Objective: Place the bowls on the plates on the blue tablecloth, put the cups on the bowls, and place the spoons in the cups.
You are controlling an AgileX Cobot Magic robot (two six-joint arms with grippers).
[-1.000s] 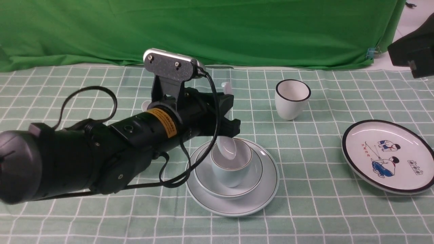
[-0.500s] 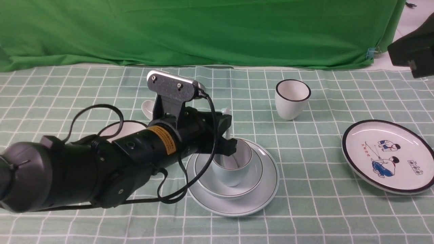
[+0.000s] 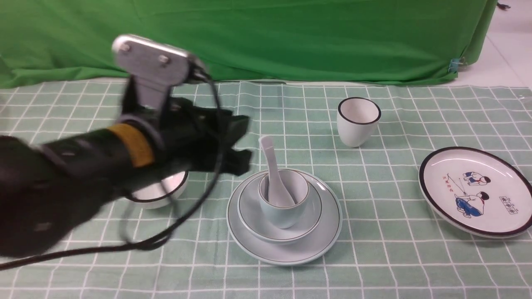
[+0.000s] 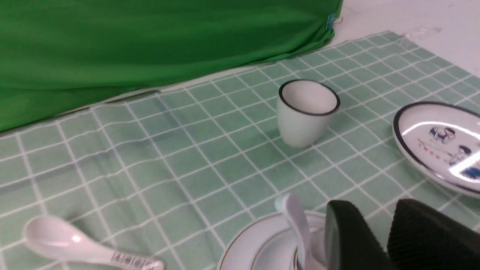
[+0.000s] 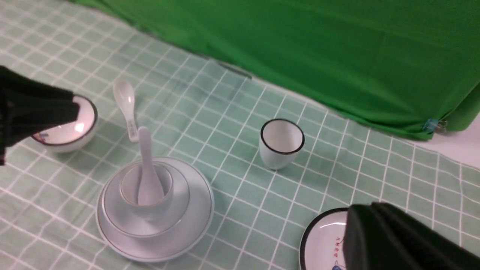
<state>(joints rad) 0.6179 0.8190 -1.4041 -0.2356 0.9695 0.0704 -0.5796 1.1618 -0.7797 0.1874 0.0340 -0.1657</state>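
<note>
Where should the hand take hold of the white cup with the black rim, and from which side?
Probably at the rim of the white cup, from straight above, pinching the wall between inside and outside. It stands upright, open and empty, has no handle, and tapers toward its base, so a side grip might slip.

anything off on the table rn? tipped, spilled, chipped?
Nothing stands out. The pale blue spoon leans in the pale blue cup, which sits in the blue bowl on the blue plate. The white cup is upright. The white bowl, white spoon and cartoon plate lie apart on the cloth, with no visible damage.
</note>
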